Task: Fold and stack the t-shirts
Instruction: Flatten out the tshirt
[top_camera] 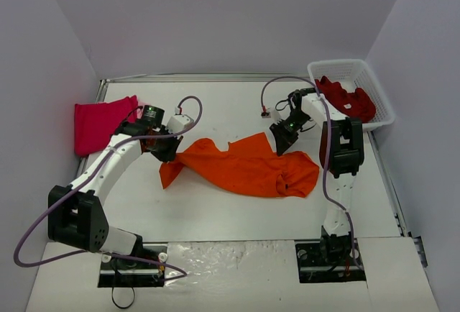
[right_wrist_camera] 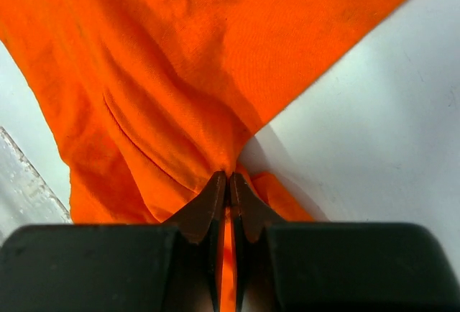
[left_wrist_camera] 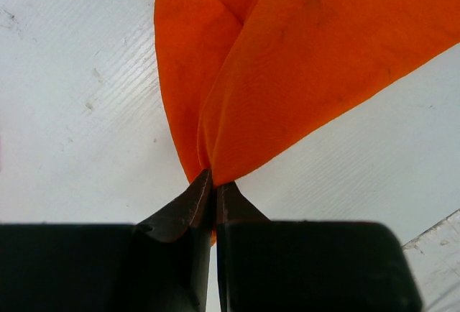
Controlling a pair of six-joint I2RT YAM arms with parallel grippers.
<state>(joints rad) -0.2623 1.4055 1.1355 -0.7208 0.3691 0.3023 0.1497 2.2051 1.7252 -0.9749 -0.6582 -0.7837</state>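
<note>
A bright orange t-shirt (top_camera: 244, 168) lies crumpled across the middle of the table. My left gripper (top_camera: 167, 150) is shut on its left end; in the left wrist view the cloth (left_wrist_camera: 287, 60) fans out from the pinched tips (left_wrist_camera: 213, 182). My right gripper (top_camera: 282, 141) is shut on its upper right edge, and the orange fabric (right_wrist_camera: 172, 75) bunches at the closed tips (right_wrist_camera: 228, 180). A magenta-pink t-shirt (top_camera: 100, 121) lies folded at the far left. Dark red t-shirts (top_camera: 346, 98) sit heaped in the basket.
A white lattice basket (top_camera: 374, 82) stands at the back right corner. Grey walls close in the table at the back and both sides. A cable loops over the table near the right arm (top_camera: 269, 89).
</note>
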